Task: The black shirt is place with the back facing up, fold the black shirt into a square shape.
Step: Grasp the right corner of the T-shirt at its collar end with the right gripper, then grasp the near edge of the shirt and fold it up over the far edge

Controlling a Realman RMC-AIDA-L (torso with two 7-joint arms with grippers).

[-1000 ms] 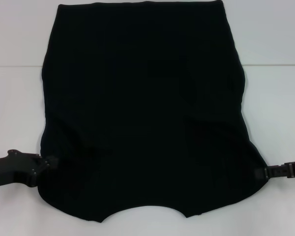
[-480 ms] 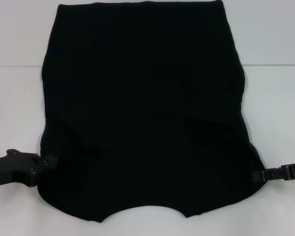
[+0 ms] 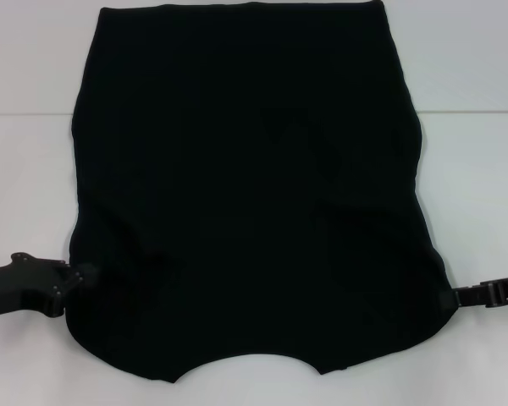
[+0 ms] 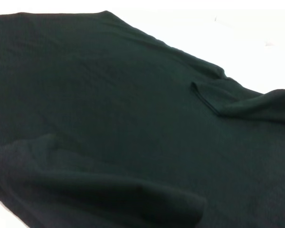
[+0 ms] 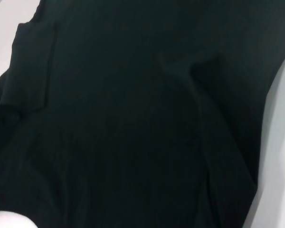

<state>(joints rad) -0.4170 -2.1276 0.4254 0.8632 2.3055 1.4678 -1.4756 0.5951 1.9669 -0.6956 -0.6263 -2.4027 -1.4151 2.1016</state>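
The black shirt (image 3: 245,186) lies flat on the white table (image 3: 478,178), plain side up, with both sleeves folded in over the body. Its hem is at the far edge and the curved neckline is near me. My left gripper (image 3: 78,275) sits at the shirt's near left edge, low on the table. My right gripper (image 3: 457,296) sits at the near right edge. The left wrist view shows black shirt fabric (image 4: 109,118) with a folded sleeve flap. The right wrist view is filled by dark cloth (image 5: 133,118) with shallow creases.
Bare white table surrounds the shirt on the left, right and far sides. A faint seam line (image 3: 470,111) crosses the tabletop behind the shirt's middle.
Both grippers are still at the shirt's edges. The shirt has not moved.
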